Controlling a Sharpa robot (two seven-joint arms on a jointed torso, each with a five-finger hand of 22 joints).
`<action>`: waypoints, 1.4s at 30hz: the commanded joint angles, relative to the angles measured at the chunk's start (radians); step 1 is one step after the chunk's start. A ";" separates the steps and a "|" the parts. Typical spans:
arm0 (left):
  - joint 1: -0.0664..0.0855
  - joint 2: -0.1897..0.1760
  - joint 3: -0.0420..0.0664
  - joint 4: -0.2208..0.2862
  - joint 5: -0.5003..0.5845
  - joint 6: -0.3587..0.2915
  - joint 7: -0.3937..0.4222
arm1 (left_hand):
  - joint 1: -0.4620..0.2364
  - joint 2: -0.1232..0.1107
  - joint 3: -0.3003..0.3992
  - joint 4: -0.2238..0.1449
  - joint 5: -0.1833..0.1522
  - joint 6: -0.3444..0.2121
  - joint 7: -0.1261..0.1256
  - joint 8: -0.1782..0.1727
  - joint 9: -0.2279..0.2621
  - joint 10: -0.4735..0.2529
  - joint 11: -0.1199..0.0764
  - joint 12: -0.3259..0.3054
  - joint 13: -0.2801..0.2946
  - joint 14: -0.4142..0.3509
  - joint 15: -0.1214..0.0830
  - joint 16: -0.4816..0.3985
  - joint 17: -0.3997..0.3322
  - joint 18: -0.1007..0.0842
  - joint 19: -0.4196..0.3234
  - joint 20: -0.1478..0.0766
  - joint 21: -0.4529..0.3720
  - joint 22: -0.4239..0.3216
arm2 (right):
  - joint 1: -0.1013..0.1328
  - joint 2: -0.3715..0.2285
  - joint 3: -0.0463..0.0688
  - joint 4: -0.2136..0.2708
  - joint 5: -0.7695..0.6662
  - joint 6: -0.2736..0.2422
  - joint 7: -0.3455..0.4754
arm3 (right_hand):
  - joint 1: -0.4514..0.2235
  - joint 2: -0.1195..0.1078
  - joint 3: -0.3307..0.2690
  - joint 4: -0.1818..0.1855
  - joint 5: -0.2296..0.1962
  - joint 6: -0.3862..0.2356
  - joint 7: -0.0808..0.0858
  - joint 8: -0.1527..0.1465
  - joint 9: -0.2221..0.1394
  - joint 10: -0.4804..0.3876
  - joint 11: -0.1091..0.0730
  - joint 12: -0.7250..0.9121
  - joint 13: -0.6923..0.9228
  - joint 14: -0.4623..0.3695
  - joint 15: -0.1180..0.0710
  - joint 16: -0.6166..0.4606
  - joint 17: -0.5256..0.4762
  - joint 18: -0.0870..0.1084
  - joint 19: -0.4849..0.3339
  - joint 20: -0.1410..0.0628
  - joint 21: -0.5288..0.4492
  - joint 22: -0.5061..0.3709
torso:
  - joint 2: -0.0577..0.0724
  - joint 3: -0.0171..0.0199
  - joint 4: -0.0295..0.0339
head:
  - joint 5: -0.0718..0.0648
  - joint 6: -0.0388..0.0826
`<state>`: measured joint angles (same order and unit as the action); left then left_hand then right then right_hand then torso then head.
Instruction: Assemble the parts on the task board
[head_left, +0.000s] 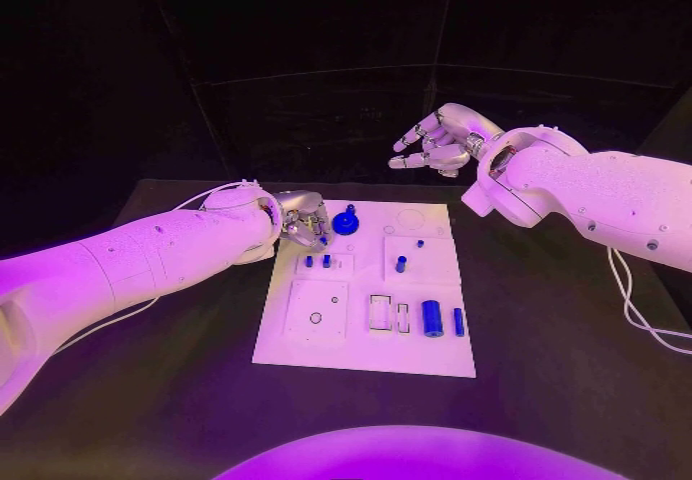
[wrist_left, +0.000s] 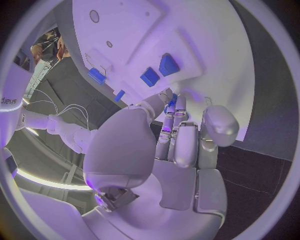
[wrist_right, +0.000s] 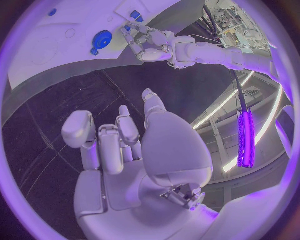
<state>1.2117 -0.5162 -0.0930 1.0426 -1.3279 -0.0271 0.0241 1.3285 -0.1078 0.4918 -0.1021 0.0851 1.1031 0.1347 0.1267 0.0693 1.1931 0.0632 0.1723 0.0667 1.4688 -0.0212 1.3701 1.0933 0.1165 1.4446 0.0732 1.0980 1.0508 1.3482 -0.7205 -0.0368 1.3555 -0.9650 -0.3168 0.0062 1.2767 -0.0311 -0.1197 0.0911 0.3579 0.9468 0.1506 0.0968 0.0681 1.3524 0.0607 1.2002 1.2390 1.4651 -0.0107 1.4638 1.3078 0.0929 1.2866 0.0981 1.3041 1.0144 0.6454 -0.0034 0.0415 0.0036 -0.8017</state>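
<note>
**A:** Where was the task board (head_left: 361, 355)?

**B:** It lay flat in the middle of the black surface (head_left: 562, 340); it was a white plate with little blue parts on it; a round blue part (head_left: 345, 222) with a knob sat near the far edge; a fat blue peg (head_left: 431, 318) and a thin blue peg (head_left: 459, 321) stood side by side near the close edge, on the right.

**A:** What was the left hand (head_left: 304, 219) doing?

**B:** It was at the far left corner of the board, just beside the round blue part; its fingers were curled in; I could not tell if it held anything.

**A:** And the right hand (head_left: 438, 141)?

**B:** It was up past the far end of the board, well apart from it; its fingers were bent a bit and spread; it held nothing.
</note>
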 joint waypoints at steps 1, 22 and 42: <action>0.000 0.002 0.000 -0.002 -0.002 0.032 -0.023 | -0.013 -0.004 0.008 -0.002 -0.007 -0.015 0.003 -0.011 -0.003 -0.009 0.006 -0.009 -0.001 0.021 0.003 -0.001 -0.004 -0.010 -0.004 0.003 0.003 0.001 | 0.002 0.001 0.001 0.001 -0.002 0.005 0.002 | -0.002 0.010 -0.007 0.002 0.006 0.007 -0.003 0.003 0.000 0.008 0.000 0.006 0.000 0.061 -0.004 -0.005 0.060 0.017 0.005 -0.006 -0.004 0.000 | 0.000 -0.0003 0.0005 | 0.000 -0.001; 0.001 -0.004 0.000 -0.005 -0.001 0.009 -0.020 | -0.033 -0.026 0.015 -0.010 -0.007 -0.093 0.012 -0.064 -0.006 -0.068 0.022 -0.056 -0.002 0.017 0.016 -0.001 -0.018 -0.005 -0.016 0.016 -0.014 -0.010 | 0.002 -0.001 0.001 -0.002 -0.002 0.006 -0.001 | 0.000 0.011 -0.010 0.003 0.006 0.007 -0.003 0.004 0.000 0.005 0.000 0.000 -0.007 0.060 -0.004 -0.009 0.054 0.018 0.002 -0.006 -0.007 -0.006 | -0.001 -0.0002 0.0012 | -0.002 0.000; 0.010 -0.166 0.006 0.112 0.779 -0.177 0.295 | -0.031 0.007 0.046 -0.012 0.026 -0.090 0.049 -0.035 0.001 -0.120 0.053 -0.034 0.006 -0.228 0.043 -0.310 -0.574 0.066 -0.237 0.044 -0.426 -0.383 | -0.084 -0.042 -0.002 -0.014 -0.450 0.089 -0.059 | 0.216 0.026 0.094 -0.073 -0.098 0.112 -0.014 0.007 -0.002 -0.243 0.007 -0.974 -0.927 0.033 -0.002 -0.142 -0.117 0.044 -0.048 -0.005 -0.124 -0.173 | -0.001 -0.0027 -0.0002 | -0.027 0.024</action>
<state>1.2199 -0.6777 -0.0881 1.1385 -0.9134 -0.1601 0.1580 1.2965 -0.1077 0.5373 -0.1199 0.1090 1.0082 0.1840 0.0894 0.0686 1.0647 0.1180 0.1322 0.0705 1.2526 0.0221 1.0726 0.5398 0.1705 1.2141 0.1169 0.6773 0.6715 1.2682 -0.7613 -0.0392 1.3339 -1.2347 -0.2548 -0.0389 1.4872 -0.0048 -0.0301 0.0189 0.2649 1.0549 0.1370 0.1071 0.0664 1.1044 0.0661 0.2321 0.3213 1.4669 -0.0159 1.3263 1.1906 0.1246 1.2328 0.0938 1.1771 0.8404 0.6431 -0.0046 0.0418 -0.0152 -0.7811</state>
